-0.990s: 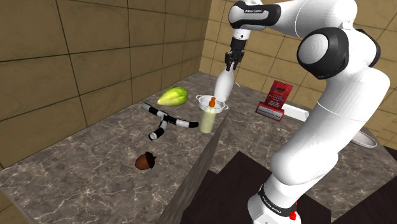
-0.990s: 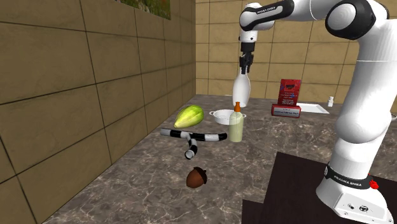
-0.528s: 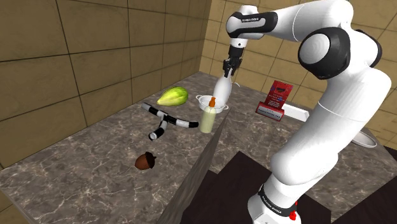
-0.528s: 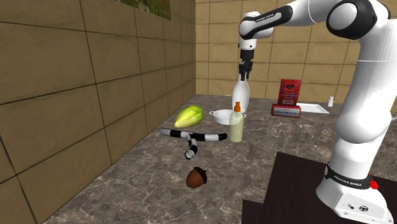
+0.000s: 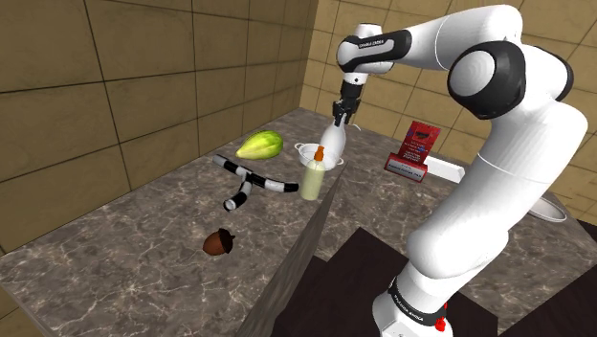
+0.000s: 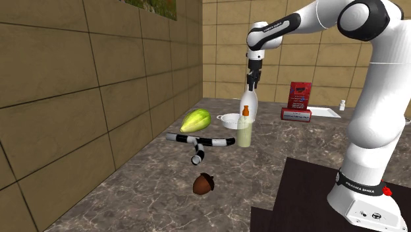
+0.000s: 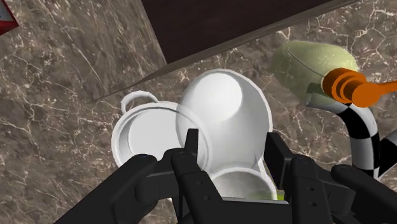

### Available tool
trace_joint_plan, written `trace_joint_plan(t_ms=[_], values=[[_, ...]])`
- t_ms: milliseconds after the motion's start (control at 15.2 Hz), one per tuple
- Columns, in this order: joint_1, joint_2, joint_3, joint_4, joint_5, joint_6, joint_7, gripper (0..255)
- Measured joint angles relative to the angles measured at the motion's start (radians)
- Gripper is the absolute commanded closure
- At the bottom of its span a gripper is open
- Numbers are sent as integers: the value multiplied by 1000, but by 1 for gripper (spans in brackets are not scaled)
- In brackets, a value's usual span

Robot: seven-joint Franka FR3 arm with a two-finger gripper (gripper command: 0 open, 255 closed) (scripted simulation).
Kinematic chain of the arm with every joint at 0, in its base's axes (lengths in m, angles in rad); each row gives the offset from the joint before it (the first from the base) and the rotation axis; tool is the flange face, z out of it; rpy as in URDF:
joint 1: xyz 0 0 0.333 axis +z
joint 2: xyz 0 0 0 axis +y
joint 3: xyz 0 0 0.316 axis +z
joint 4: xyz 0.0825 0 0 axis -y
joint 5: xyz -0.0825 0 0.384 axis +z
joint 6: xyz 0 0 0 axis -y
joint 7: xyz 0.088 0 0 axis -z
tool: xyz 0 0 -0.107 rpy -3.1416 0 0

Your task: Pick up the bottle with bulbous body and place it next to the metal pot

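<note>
My black gripper is shut on the neck of a white bottle with a bulbous body, which hangs upright just above the marble counter. The bottle's base is close beside a small white pot with two handles. In the second exterior view the gripper holds the bottle at the pot's right side. In the wrist view both fingers clasp the bottle, whose body overlaps the rim of the pot. I cannot tell whether the bottle touches the counter.
A pale yellow-green bottle with an orange cap stands at the counter's edge in front of the pot. A green fruit, a black-and-white checkered object and a brown acorn lie further along. A red box stands behind.
The gripper has come down with the white bottle and shifted a little to the shoulder view's left, bringing the bottle close to the pot. Its grip has not changed.
</note>
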Motion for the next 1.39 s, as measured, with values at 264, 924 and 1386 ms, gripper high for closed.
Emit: trace_joint_plan(t_ms=[264, 924, 1386], values=[[-1, 5, 0, -45, 0, 50, 1, 255], [-1, 39, 0, -144, 2, 183, 6, 255], [-2, 42, -1, -155, 2, 197, 5, 255]])
